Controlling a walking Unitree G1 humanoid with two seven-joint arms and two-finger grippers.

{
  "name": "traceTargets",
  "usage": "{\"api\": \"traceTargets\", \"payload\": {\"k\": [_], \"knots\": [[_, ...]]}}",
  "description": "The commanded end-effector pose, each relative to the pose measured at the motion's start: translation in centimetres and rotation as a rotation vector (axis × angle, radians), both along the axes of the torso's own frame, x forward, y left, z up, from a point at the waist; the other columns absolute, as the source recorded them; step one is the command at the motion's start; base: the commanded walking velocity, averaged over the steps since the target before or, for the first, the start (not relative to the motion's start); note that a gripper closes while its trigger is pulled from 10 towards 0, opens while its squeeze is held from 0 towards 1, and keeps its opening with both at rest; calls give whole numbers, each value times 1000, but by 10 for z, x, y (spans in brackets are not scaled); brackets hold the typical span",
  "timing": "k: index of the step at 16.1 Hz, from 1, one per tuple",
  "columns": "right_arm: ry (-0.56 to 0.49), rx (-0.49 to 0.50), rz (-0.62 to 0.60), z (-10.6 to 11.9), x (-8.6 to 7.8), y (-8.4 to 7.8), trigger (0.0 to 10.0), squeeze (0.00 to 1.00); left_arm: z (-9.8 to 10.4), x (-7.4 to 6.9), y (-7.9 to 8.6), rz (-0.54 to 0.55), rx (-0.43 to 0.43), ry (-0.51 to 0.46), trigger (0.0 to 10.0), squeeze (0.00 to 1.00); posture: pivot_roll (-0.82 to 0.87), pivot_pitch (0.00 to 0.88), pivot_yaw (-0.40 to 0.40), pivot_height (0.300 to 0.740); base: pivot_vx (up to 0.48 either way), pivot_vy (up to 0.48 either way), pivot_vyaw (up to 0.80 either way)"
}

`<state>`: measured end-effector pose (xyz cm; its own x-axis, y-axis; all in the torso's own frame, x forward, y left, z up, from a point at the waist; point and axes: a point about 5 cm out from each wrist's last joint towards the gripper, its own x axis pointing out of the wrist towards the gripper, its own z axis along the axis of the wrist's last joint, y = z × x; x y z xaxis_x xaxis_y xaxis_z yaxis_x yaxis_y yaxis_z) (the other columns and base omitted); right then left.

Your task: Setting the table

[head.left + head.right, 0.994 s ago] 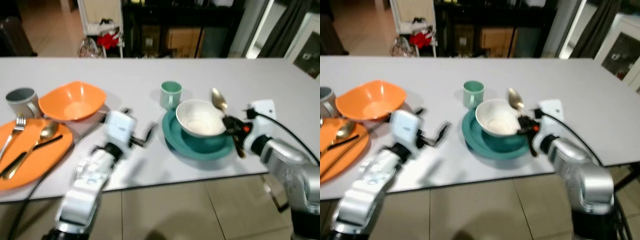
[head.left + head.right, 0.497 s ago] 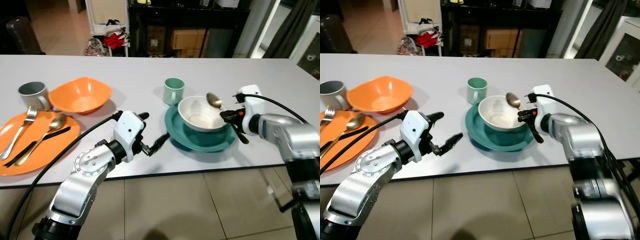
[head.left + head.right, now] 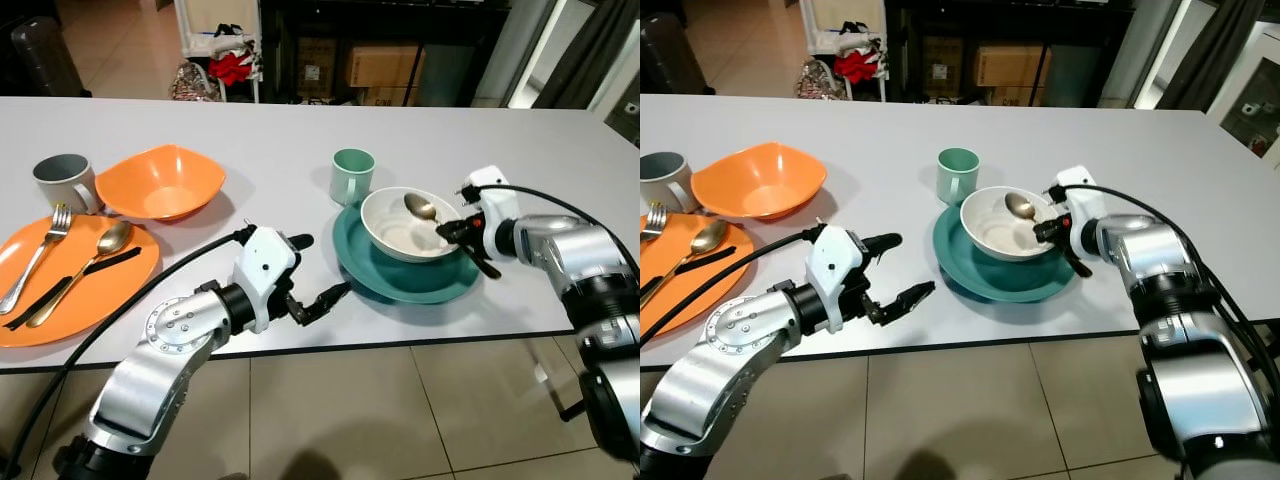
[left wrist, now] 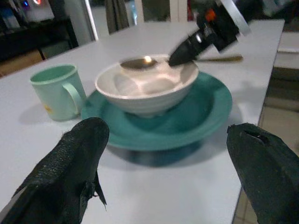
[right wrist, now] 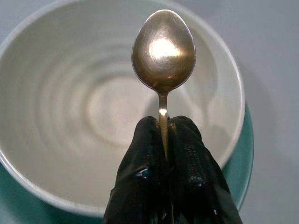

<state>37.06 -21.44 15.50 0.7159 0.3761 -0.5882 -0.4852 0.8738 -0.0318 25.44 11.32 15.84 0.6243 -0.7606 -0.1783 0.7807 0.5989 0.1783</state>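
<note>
Left eye view: the white bowl (image 3: 408, 222) sits on the teal plate (image 3: 400, 277), a green mug (image 3: 352, 175) just behind it; the right gripper (image 3: 452, 230), at the bowl's right rim, pinches a gold spoon (image 3: 420, 207) whose head hangs over the bowl. The left gripper (image 3: 318, 272), left of the bowl, has its fingers spread wide and empty. Left wrist view: both black fingertips (image 4: 77, 163) frame the bowl. Right wrist view: fingers (image 5: 187, 154) clamp the spoon's handle above the bowl.
</note>
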Motion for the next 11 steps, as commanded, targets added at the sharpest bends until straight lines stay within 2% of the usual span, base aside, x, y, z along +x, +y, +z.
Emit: {"api": "traceTargets", "payload": {"k": [1,2,4,7,11], "knots": [[-23,-8,18,6,3,-1,10000,0,1,-4,-4,-36,9,7,10000,0,4,0,-67,740,0,0,0],[-27,-9,21,6,4,-1,10000,710,1,-4,-3,-37,15,5,10000,0,4,0,-66,740,0,0,0],[-32,-4,29,7,5,-2,10000,1000,2,-3,-3,-32,11,3,10000,0,4,0,-65,740,0,0,0],[-49,4,49,8,7,-2,10000,1000,3,-2,-3,-32,13,2,10000,0,3,0,-60,740,0,0,0],[-137,64,74,26,8,-2,10000,1000,6,0,0,-6,9,-13,10000,0,6,0,-60,740,0,0,0]]}}
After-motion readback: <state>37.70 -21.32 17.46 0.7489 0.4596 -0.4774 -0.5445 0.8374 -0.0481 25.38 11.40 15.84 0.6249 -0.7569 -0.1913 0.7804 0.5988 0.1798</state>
